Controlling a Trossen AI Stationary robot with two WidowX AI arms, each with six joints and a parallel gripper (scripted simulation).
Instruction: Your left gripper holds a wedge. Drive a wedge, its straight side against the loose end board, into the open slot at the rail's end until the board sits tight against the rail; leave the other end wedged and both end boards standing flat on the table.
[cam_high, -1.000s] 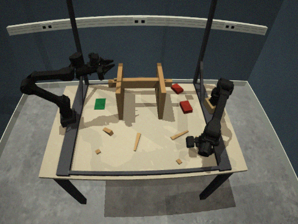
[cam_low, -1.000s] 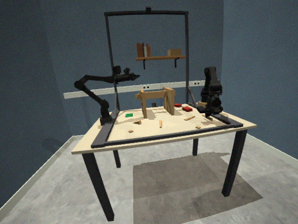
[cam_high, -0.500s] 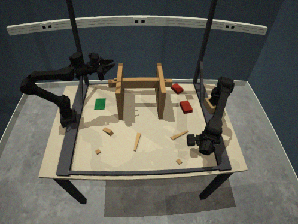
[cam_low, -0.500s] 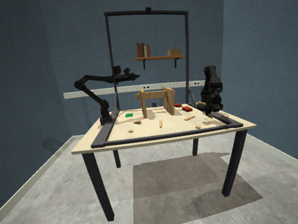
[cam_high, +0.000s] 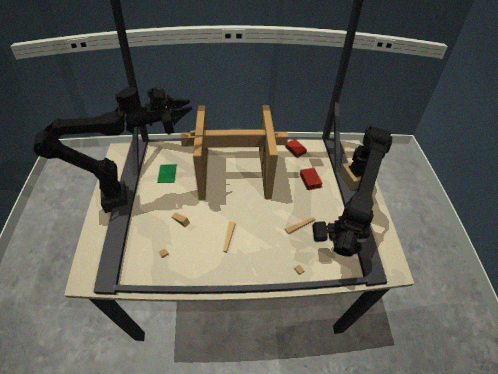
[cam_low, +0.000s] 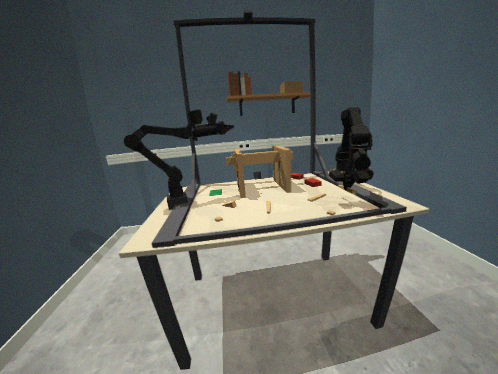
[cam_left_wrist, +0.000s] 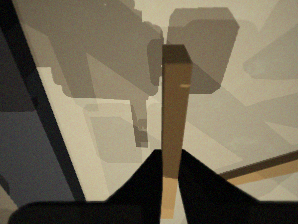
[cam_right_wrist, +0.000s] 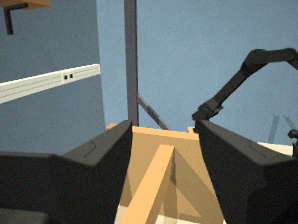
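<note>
We've got the wedge pinched in our left gripper; our right gripper is empty, partly open near an end board.
</note>
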